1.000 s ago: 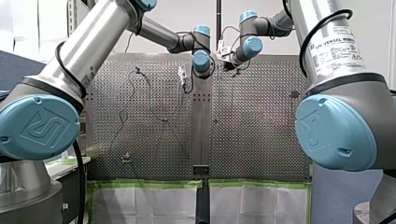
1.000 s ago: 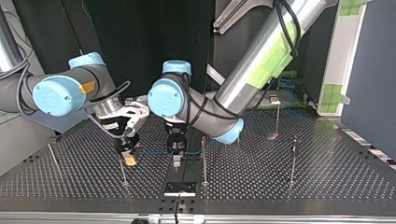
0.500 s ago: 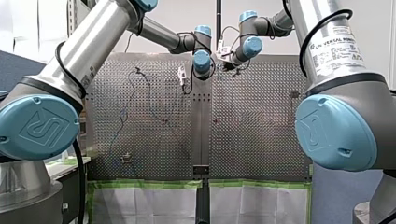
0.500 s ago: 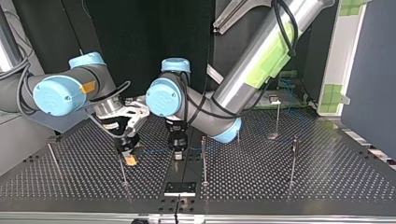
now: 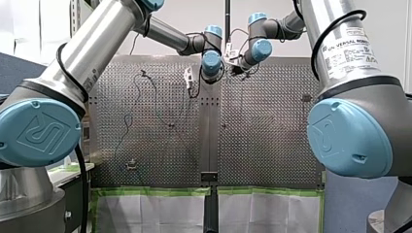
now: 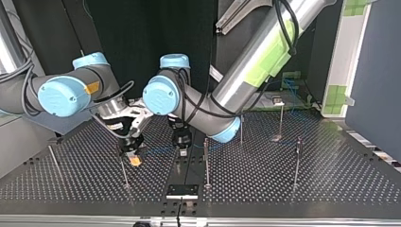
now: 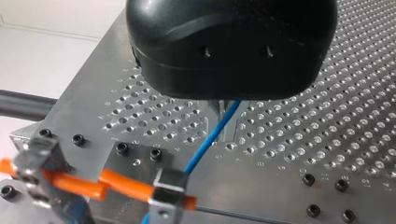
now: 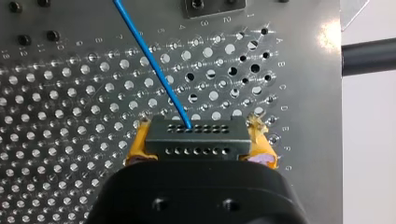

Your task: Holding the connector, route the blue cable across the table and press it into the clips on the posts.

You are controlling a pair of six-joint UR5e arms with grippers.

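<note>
In the right wrist view my right gripper (image 8: 198,151) is shut on a grey connector (image 8: 196,140), yellow pads (image 8: 139,147) on both sides. The blue cable (image 8: 152,65) leaves the connector's face and runs ahead over the perforated table. In the top view that gripper (image 6: 134,155) hangs just above the table, left of centre. My left gripper (image 6: 182,144) hangs a short way to its right, with the cable (image 6: 158,151) stretched between them. In the left wrist view the cable (image 7: 210,140) passes between the narrow metal fingers (image 7: 223,111), which are closed around it.
Thin posts stand on the table: one (image 6: 206,163) just right of my left gripper, one (image 6: 124,174) under my right gripper, others (image 6: 297,161) further right. A small black plate (image 6: 182,190) sits at the near edge. More cable (image 5: 127,119) trails across the front view's left half.
My left gripper has risen and drawn back from the near edge, and its fingers have closed around the cable. My right gripper has shifted slightly rightward in the top view, still holding the connector.
</note>
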